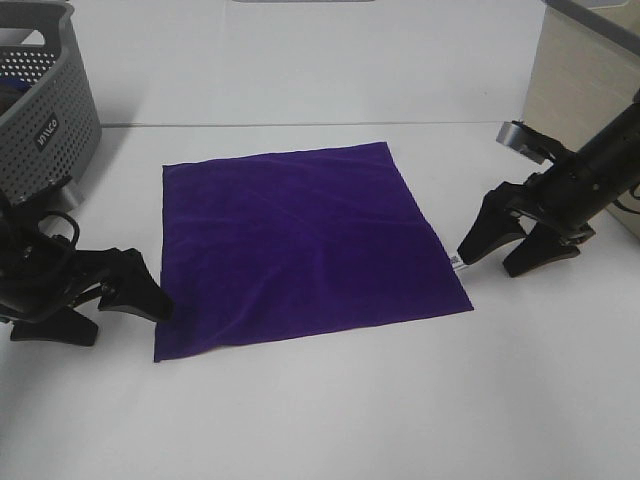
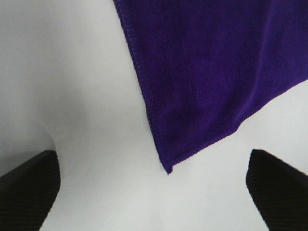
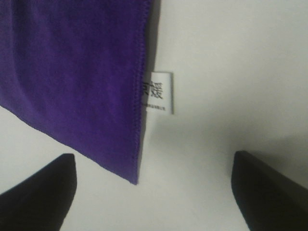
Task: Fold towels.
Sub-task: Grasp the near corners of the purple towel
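Towel [image 1: 300,240] lies between left claw [image 1: 125,322] and right claw [image 1: 488,266] — both spread.

A deep purple towel [image 1: 300,245], square and velvety, lies spread flat and unfolded in a single layer on a white table [image 1: 330,420], turned slightly askew. Faint creases cross its soft nap, and its edges are stitched. A small white tag [image 3: 157,92] printed with dark characters sticks out from its right edge, near the front corner.
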`<action>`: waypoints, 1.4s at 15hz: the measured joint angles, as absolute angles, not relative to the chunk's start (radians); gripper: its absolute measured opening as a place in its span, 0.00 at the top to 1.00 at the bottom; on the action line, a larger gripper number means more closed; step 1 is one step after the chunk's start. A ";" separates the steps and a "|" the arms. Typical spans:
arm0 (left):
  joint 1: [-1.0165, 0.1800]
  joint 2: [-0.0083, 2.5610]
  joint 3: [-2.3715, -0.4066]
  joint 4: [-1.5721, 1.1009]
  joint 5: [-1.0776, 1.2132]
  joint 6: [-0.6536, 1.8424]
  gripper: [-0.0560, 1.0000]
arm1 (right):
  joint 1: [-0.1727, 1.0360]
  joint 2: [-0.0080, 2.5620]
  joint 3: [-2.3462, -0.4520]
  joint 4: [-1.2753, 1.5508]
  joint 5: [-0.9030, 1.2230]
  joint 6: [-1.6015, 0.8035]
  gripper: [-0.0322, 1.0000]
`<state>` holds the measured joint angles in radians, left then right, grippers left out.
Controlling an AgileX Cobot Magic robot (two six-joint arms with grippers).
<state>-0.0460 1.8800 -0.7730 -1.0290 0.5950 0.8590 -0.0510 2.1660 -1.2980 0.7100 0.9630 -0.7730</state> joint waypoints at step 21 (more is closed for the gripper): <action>-0.244 2.068 -1.014 -1.056 0.643 0.739 0.10 | 0.122 2.251 -1.333 0.865 0.909 -0.758 0.21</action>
